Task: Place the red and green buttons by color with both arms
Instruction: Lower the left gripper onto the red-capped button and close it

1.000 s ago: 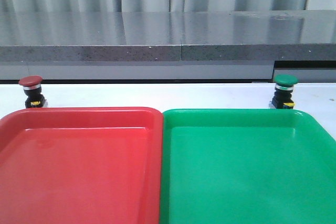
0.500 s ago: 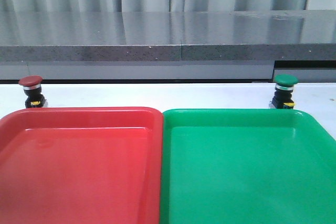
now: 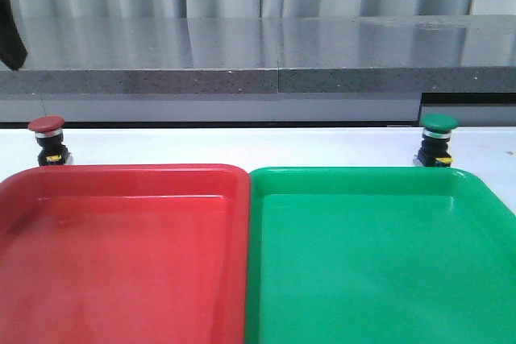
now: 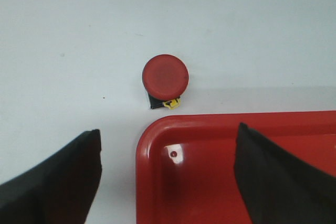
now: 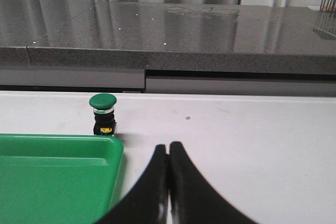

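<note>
The red button (image 3: 47, 139) stands upright on the white table behind the red tray's far left corner; it also shows in the left wrist view (image 4: 165, 75). The green button (image 3: 438, 139) stands behind the green tray's far right side, and shows in the right wrist view (image 5: 103, 113). My left gripper (image 4: 167, 145) is open and empty, high above the red tray's corner, short of the red button; a black piece of that arm (image 3: 10, 18) shows at the front view's top left. My right gripper (image 5: 168, 148) is shut and empty, low over the table beside the green tray.
The red tray (image 3: 121, 247) and the green tray (image 3: 379, 255) lie side by side at the front, touching. A grey stone ledge (image 3: 258, 78) runs along the back of the white table (image 3: 242, 147).
A black part of the left arm has come into the front view at the top left. The buttons and trays have not moved.
</note>
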